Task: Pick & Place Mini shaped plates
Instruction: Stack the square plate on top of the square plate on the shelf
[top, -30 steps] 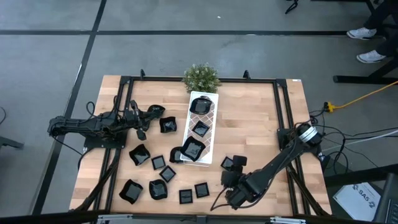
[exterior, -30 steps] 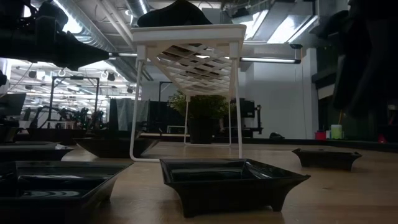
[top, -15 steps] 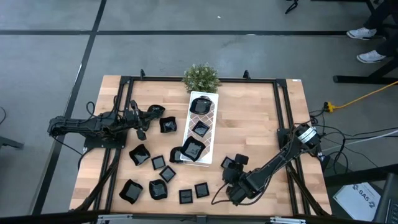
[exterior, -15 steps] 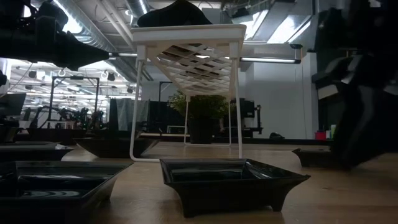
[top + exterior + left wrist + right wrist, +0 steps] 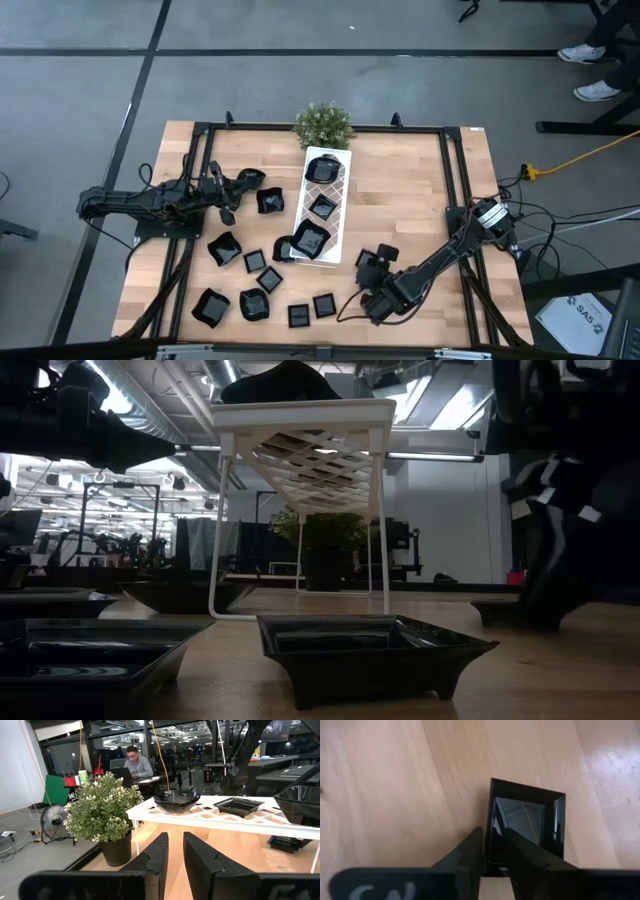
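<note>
right end effector [image 5: 494, 851] is pinching the rim of a square black mini plate [image 5: 527, 822] lying on the desk [image 5: 385, 795] near the front edge; shallow edge grip, risking slipping out on lift

A grey concrete floor [image 5: 300, 70] crossed by dark lines is seen around the wooden table [image 5: 400, 190]. Ceiling lights [image 5: 445, 400] are lit. Beyond, desks [image 5: 280, 772], a floor fan [image 5: 50, 822] and a seated person [image 5: 135, 764] are shown.
</note>
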